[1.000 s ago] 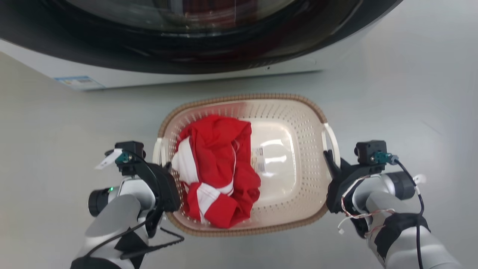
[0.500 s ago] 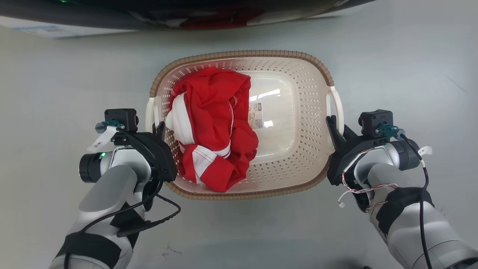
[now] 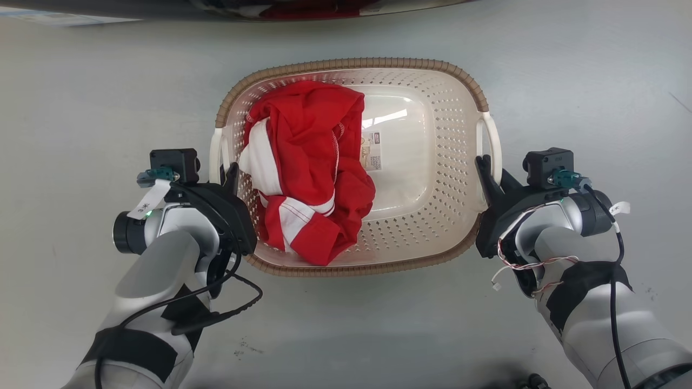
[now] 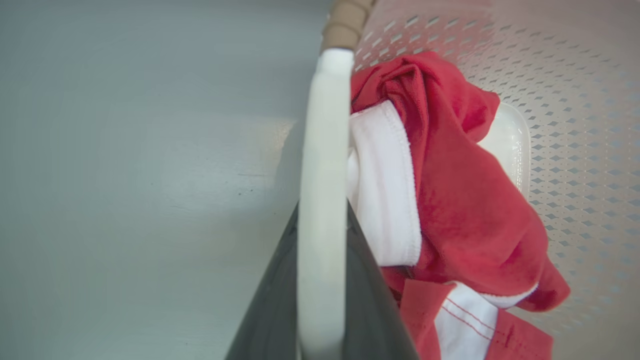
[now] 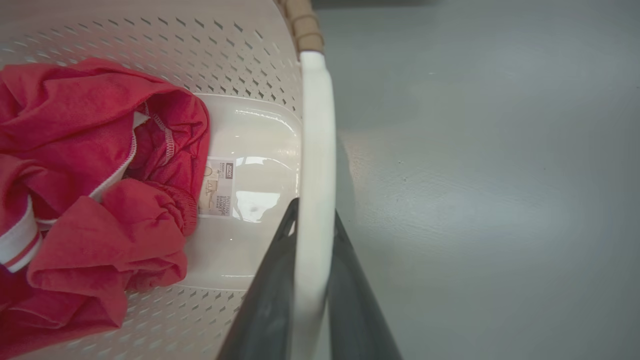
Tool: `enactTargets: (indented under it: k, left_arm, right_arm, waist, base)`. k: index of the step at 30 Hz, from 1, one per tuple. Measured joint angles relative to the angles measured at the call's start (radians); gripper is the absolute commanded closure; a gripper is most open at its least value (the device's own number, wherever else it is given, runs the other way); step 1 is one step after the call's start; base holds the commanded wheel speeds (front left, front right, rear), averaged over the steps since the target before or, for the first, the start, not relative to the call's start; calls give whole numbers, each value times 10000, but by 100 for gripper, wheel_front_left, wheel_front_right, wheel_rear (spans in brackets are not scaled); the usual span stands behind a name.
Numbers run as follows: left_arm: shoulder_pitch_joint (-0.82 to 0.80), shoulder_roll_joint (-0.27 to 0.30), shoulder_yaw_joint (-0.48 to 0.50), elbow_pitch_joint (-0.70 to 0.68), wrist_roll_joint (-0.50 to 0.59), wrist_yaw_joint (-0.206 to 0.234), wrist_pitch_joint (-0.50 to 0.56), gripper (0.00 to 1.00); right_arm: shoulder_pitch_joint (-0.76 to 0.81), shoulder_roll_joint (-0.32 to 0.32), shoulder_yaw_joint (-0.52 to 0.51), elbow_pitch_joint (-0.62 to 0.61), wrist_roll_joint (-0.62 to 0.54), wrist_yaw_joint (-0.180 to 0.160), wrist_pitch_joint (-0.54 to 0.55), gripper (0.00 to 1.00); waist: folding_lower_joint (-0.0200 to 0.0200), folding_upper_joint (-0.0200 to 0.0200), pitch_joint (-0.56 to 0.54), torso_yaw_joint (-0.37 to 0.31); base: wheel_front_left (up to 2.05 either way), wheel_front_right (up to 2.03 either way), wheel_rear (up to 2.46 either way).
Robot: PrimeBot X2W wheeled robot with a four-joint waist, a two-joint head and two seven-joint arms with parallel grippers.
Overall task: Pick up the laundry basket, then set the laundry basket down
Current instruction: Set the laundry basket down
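Between left hand and right hand, the laundry basket (handles clamped).

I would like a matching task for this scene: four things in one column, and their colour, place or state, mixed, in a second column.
Column one:
1 rim of the laundry basket
2 garment
3 label
4 left claw

Column two:
a on the basket's bottom
b shut on a white loop handle
c brown, woven look
d red and white

Pairs: 1-c, 2-d, 3-a, 4-b
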Motion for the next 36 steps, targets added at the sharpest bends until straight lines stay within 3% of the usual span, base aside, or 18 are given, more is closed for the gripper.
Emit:
enactTargets:
  k: [18,19,20,21,26,36]
  left_arm:
    - [-111,-2,-107,384,52,-297,-178,100]
    - [-113,-2,-113,389,59,-301,-178,93]
    - [-118,0,-128,397,59,-376,-176,68]
    - [-131,4,-142,401,61,-384,-178,2]
    - [-230,255,-148,506,59,-474,-209,0]
    - [-116,161,-171,648,52,-566,-359,0]
  right_arm:
    - [-83,71,125,324,0,270,-63,100]
    - [-83,73,125,339,0,276,-63,80]
    - [-83,75,128,349,0,290,-63,73]
    - [-83,71,136,376,0,339,-61,0]
    - [-90,-132,184,441,0,374,-65,0]
    - [-25,-113,261,458,4,506,-88,0]
  waist:
    - [-1,-2,-1,14]
    - [-1,-2,-15,12]
    - [-1,-2,-27,10]
    - [-1,-2,-41,7]
    - [-1,-2,-106,0]
    - [-1,-2,-592,5]
  base:
    - [0,0,0]
    - [0,0,0]
    - [0,0,0]
    - [0,0,0]
    - [0,0,0]
    - [0,0,0]
